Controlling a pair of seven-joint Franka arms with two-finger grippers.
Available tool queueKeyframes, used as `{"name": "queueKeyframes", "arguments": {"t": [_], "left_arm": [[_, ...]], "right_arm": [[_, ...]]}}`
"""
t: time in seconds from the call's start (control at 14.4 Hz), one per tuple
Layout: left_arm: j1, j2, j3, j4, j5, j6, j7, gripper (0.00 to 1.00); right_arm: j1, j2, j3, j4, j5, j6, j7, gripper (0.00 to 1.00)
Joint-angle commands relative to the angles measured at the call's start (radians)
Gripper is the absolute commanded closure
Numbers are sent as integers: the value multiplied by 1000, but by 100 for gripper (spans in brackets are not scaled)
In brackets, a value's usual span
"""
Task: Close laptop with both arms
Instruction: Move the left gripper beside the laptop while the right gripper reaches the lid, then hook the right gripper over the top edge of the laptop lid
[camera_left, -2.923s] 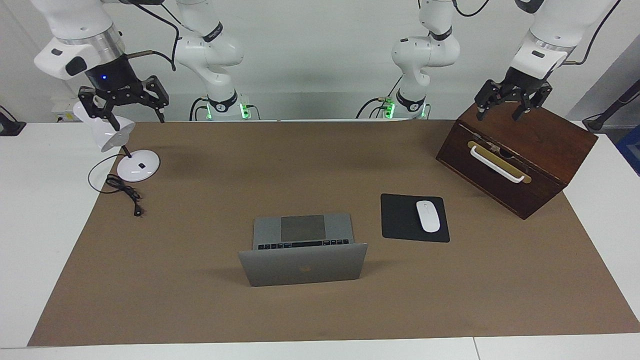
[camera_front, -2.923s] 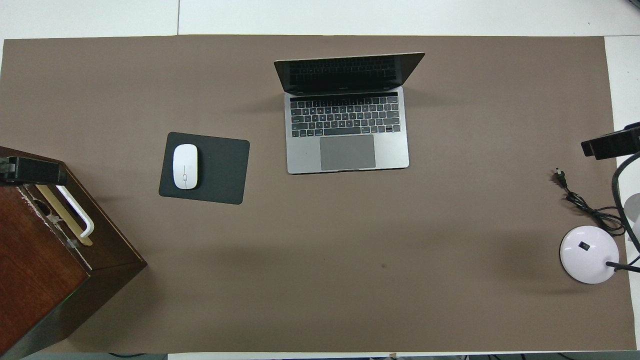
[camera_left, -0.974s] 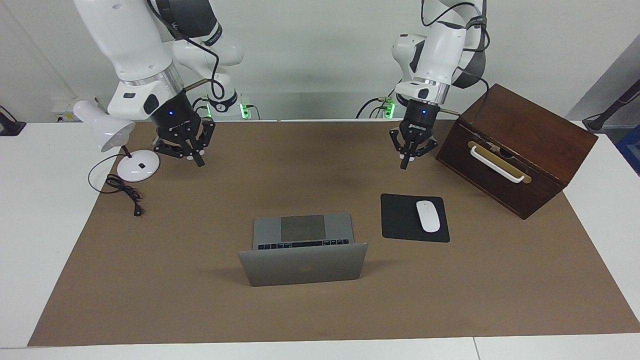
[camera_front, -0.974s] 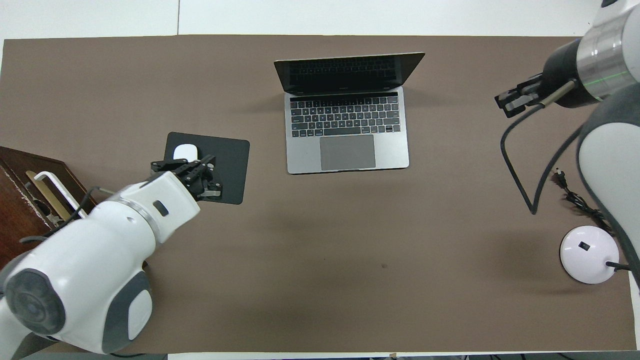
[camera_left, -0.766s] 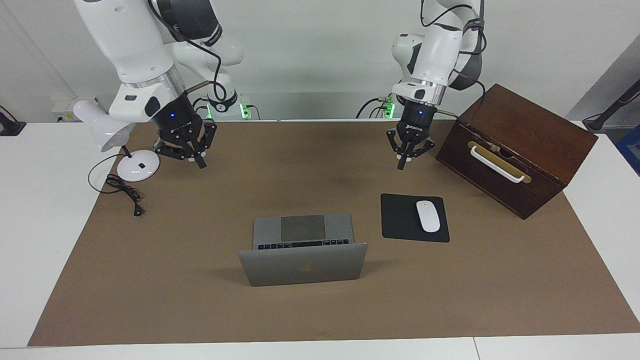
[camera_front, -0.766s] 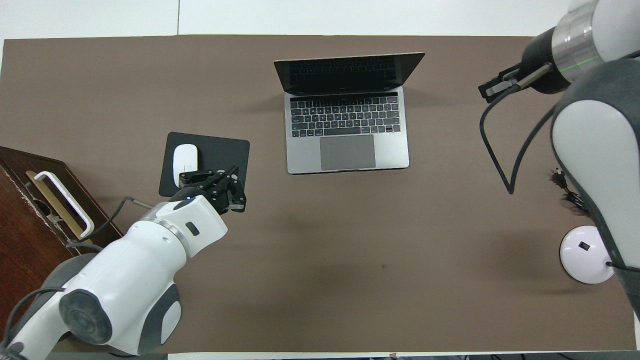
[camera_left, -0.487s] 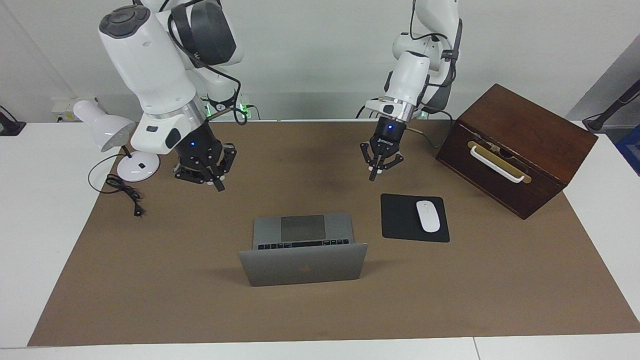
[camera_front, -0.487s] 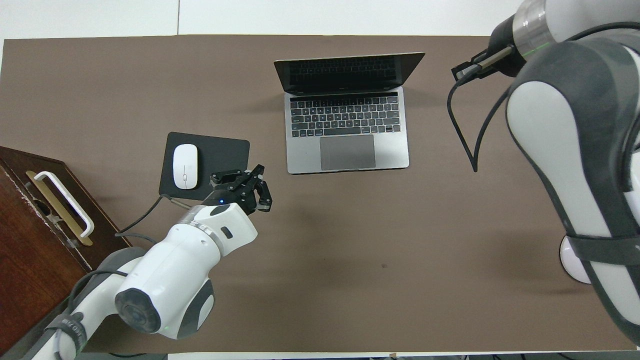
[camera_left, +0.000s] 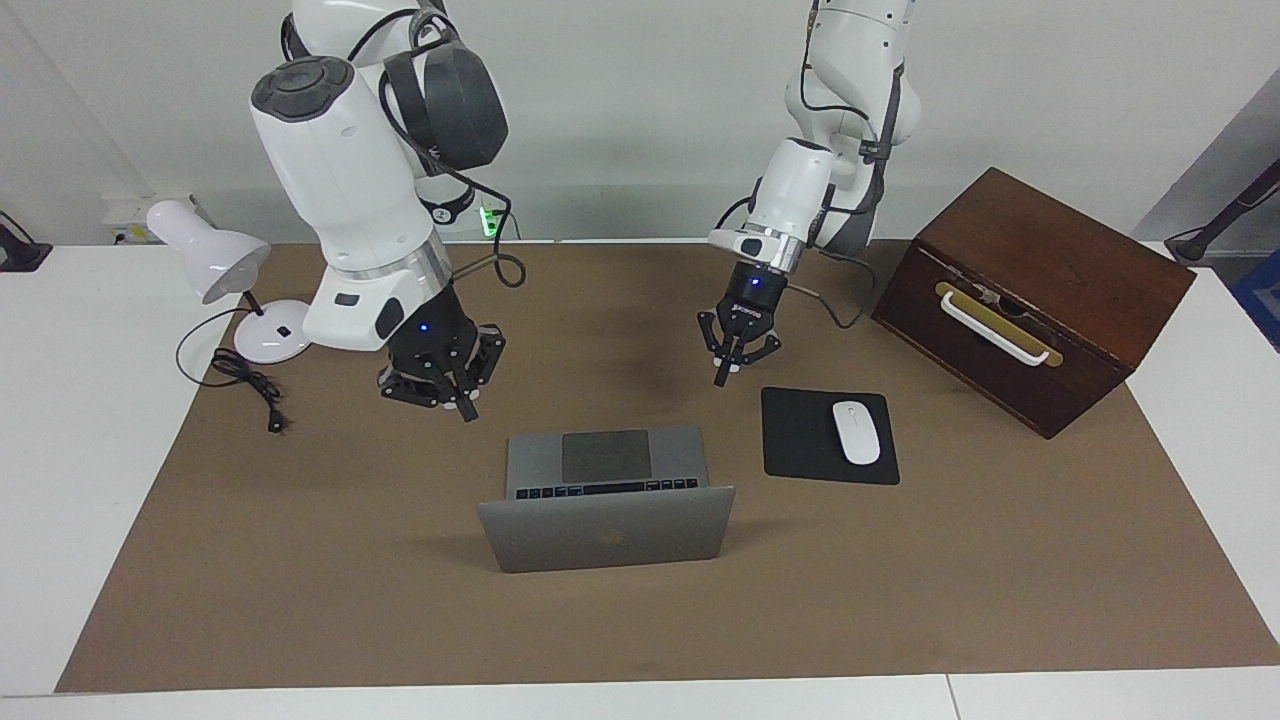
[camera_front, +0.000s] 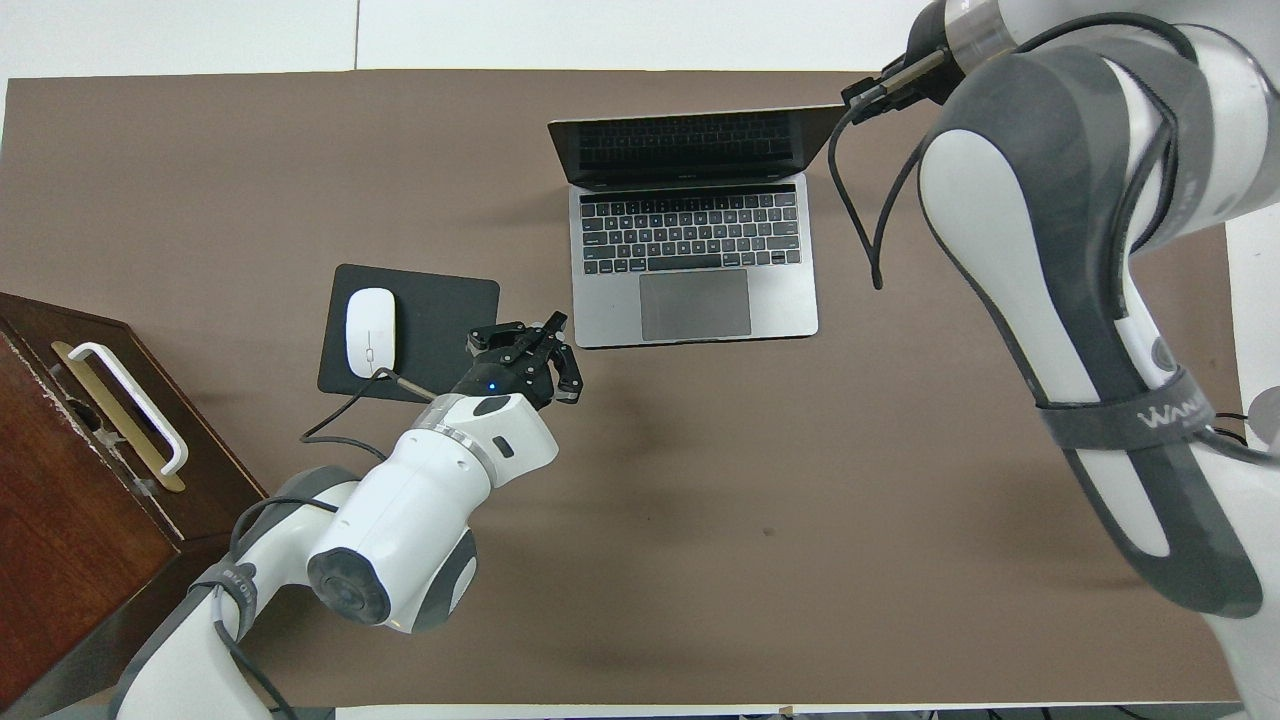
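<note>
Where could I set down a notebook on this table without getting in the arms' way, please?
The bare brown mat between the laptop and the table edge farthest from the robots is free. It is crowded nearer the robots, where the left gripper and right gripper hover.

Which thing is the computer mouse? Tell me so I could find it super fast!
Find the big brown mat covering the table, then the dark wooden box with a white handle at the left arm's end. Between that box and the open laptop lies a black mouse pad, and the mouse sits on it. It is the only small, smooth, white oval there.
</note>
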Motion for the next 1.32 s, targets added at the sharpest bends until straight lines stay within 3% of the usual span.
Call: {"name": "queueKeyframes", "arguments": {"t": [0.0, 0.49, 1.04, 1.25], "left_arm": [[-22, 113, 17, 96, -13, 42, 14, 100], [-19, 228, 21, 176, 0, 42, 23, 100], [42, 280, 23, 204, 82, 42, 43, 100], [49, 301, 21, 227, 82, 42, 43, 100]], "right_arm": [[-14, 66, 43, 50, -15, 59, 64, 100], [0, 163, 63, 113, -15, 151, 163, 100], [3, 231, 92, 115, -13, 357, 195, 100], [0, 241, 107, 113, -7, 359, 202, 100]]}}
